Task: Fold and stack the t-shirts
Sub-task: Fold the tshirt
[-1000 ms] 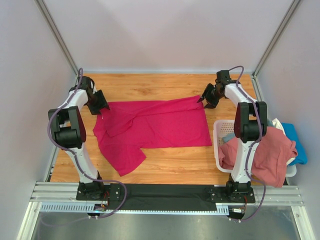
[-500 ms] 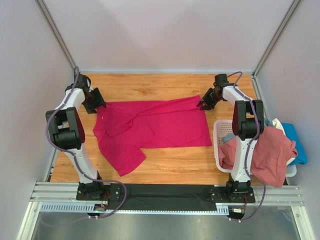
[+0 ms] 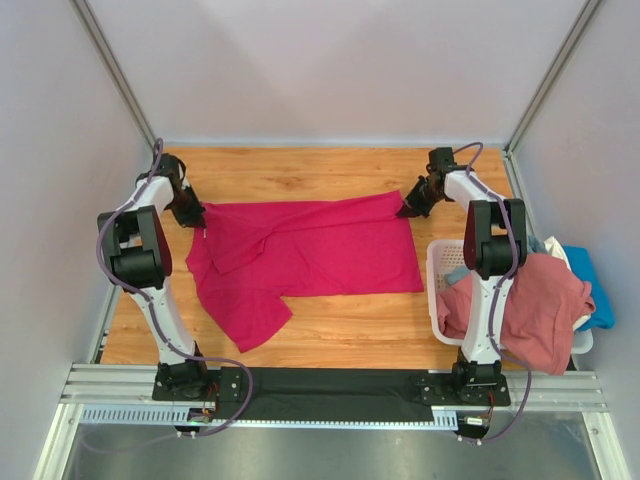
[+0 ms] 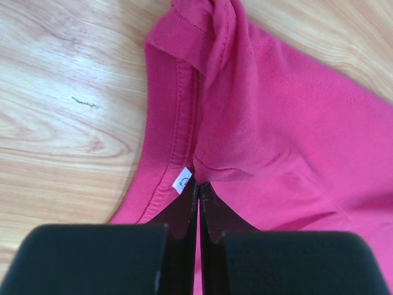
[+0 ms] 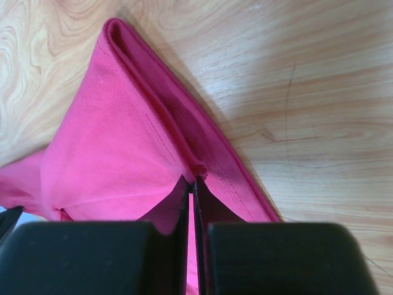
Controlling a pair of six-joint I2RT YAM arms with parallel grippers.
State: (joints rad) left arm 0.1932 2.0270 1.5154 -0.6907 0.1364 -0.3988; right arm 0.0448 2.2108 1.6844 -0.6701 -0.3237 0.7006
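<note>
on the left, our left gripper (image 4: 198,187) pinches the magenta t-shirt (image 3: 320,250) at its collar, beside the white label (image 4: 182,180). the shirt lies partly folded on the table (image 3: 330,170). our right gripper (image 5: 191,181) pinches its far hem corner. the dusty pink t-shirt (image 3: 535,310) and others wait in the basket (image 3: 436,262); we judge nothing stacked.

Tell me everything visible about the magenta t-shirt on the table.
The magenta t-shirt is soft, knit-looking cloth, lying partly folded and wrinkled across the wooden table, collar to the left, with one part trailing toward the near edge. A small white label sits inside its ribbed collar. The left gripper pinches it by the collar; the right gripper pinches a hemmed corner.
</note>
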